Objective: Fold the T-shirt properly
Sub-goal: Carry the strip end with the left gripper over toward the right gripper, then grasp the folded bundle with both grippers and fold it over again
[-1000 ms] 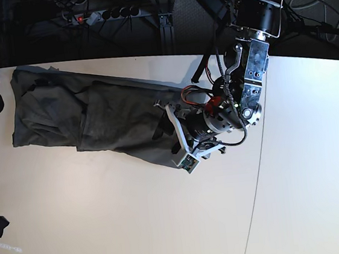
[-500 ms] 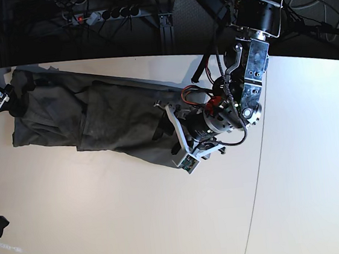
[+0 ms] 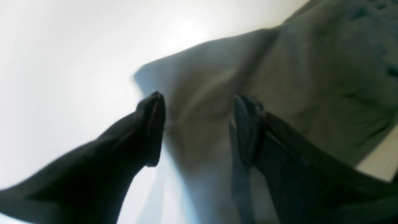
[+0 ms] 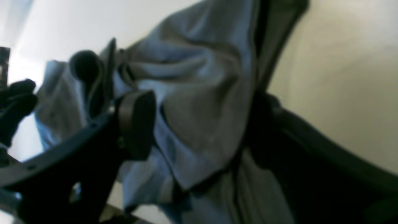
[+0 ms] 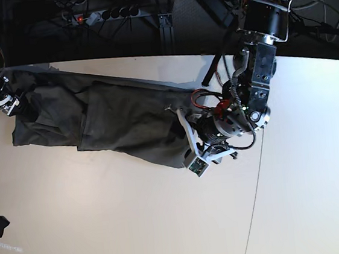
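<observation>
Dark olive-grey T-shirt, folded lengthwise, rumpled

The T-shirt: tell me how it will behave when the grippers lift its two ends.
The T-shirt lies creased and bunched in soft folds, so it will probably sag between the left gripper and right gripper. Loose layers may slide apart and unfold. It looks light; dragging it should wrinkle it further.

T-shirt on pale table
</observation>
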Available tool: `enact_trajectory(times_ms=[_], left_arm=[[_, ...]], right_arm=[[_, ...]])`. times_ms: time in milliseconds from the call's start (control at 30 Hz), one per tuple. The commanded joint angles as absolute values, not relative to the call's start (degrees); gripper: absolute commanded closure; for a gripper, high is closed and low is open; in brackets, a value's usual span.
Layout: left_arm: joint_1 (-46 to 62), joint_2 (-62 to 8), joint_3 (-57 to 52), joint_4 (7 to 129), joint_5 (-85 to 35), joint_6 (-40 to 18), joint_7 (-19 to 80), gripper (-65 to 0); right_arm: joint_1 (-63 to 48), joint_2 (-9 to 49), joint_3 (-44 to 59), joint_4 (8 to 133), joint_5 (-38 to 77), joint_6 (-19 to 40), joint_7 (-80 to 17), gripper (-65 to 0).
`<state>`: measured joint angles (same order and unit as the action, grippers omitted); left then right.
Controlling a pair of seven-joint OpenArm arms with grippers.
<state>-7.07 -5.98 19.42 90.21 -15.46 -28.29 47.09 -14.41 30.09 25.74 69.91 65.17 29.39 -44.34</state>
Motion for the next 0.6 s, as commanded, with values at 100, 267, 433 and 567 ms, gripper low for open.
enact_trajectory(times_ms=[100, 267, 433, 567], left_arm=[[-8.45, -7.49, 17.17, 91.33, -16.1, -28.05, 45.95, -38.0], [-8.43, -7.86, 12.23, 91.33, -16.91, -28.1, 46.72, -38.0], [-8.36, -11.38, 7.9, 91.33, -20.91, -28.1, 49.93, -38.0], [-6.66, -14.2, 7.53, 91.31, -23.46, -28.34, 51.24, -38.0]], right_arm=[[-14.61, 28.88, 25.47, 70.0, 62.54, 33.91, -46.78, -38.0], [-13.82, 28.82, 25.52, 70.0, 55.57, 33.89, -42.13, 0.0], [-10.74, 29.5, 28.08, 69.95, 48.49, 33.82, -40.51, 0.0], [-8.75, 33.3, 29.56, 69.95, 46.74, 33.85, -40.53, 0.0]])
